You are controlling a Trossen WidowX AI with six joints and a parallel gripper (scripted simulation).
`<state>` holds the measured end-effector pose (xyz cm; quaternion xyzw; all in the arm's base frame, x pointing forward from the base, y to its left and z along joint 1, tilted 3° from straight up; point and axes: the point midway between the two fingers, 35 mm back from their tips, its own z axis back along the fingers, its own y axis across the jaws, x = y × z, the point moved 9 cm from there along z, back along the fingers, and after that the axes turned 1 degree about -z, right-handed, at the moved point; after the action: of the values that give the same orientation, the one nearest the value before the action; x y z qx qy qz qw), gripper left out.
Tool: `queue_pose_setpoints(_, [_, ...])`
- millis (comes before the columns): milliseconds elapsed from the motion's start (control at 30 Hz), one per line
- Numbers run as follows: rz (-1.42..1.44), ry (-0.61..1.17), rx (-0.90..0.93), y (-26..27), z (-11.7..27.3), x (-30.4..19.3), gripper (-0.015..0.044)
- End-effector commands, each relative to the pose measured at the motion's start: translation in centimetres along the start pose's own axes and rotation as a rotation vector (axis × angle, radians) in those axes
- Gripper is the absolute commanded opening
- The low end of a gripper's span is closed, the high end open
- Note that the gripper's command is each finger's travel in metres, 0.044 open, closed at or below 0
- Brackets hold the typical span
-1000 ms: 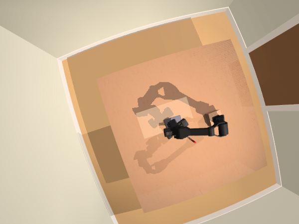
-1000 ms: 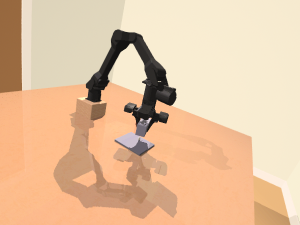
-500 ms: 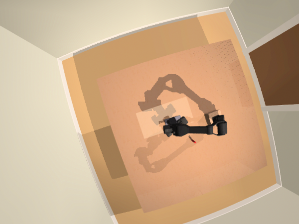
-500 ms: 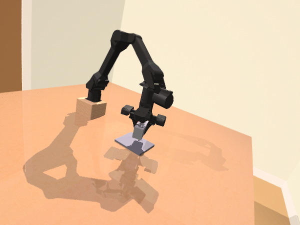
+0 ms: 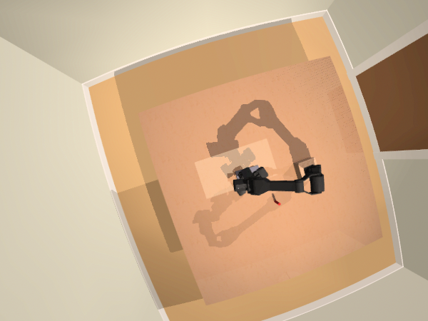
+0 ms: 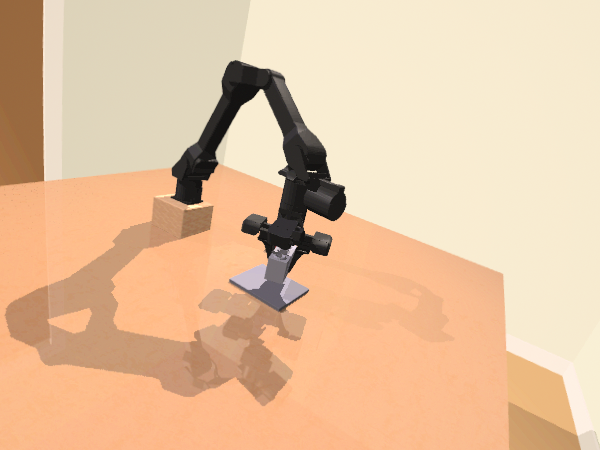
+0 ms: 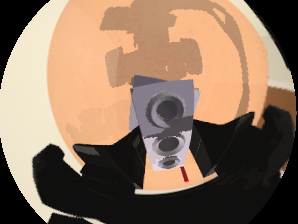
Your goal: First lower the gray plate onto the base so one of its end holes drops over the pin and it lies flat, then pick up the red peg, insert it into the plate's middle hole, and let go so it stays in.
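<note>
My gripper is shut on the gray plate, with a finger on each side of it. The plate hangs tilted, its far end low over the flat gray base; I cannot tell if they touch. In the wrist view its three holes show in a row, and only slivers of the base show behind it. The base's pin is hidden. The red peg stands apart from the base, beyond the arm in the top view; it is hidden in the exterior view.
The arm's wooden mounting block stands on the tabletop behind the base. The arm arches over from it. Dark arm shadows fall across the tabletop around the base.
</note>
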<state>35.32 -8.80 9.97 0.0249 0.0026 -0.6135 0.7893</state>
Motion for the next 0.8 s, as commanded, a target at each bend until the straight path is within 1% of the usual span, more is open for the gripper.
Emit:
queue_pose_setpoints(0, [0.002,0.003,-0.010,-0.2,-0.9,-0.1,0.0000])
queue_pose_setpoints(233, [0.002,0.003,-0.010,-0.1,-1.3,-0.1,0.0000])
queue_pose_setpoints(633, [0.002,0.003,-0.010,-0.2,-3.2,-0.1,0.0000])
queue_pose_setpoints(767, [0.002,0.003,-0.005,-0.1,-2.9,0.0,0.0000])
